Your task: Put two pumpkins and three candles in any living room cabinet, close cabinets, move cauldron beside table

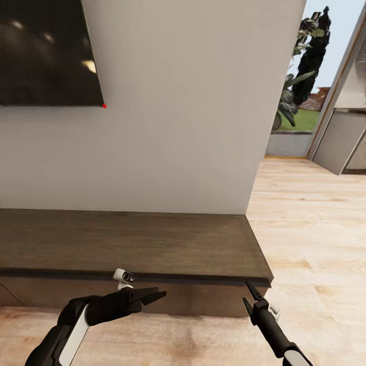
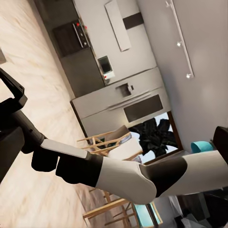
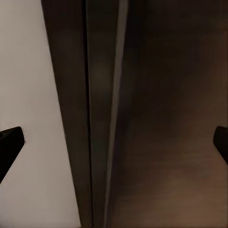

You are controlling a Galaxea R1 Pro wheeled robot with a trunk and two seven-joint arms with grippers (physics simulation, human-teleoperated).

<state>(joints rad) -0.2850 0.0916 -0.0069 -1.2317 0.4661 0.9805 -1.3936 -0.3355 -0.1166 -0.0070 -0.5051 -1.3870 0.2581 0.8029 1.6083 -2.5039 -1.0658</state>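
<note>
The cabinet (image 1: 127, 244) is a long, low dark-brown unit against the white wall, and its flat top is bare. Both fronts look closed. My left gripper (image 1: 160, 298) hovers just in front of the cabinet's front edge, fingers pointing right, open and holding nothing. My right gripper (image 1: 246, 292) points up at the cabinet's right front corner, also open and empty. The right wrist view looks close along the cabinet's edge (image 3: 166, 118) and the wall. My right arm (image 2: 118, 175) crosses the left wrist view. The pumpkins, candles, cauldron and table are out of view.
A dark TV screen (image 1: 46, 51) hangs on the wall above the cabinet's left part. Light wood floor (image 1: 315, 229) runs past the cabinet's right end toward a glass opening with garden plants (image 1: 300, 86). A kitchen with a fridge (image 2: 123, 102) and wooden chairs (image 2: 109, 142) lies to my right.
</note>
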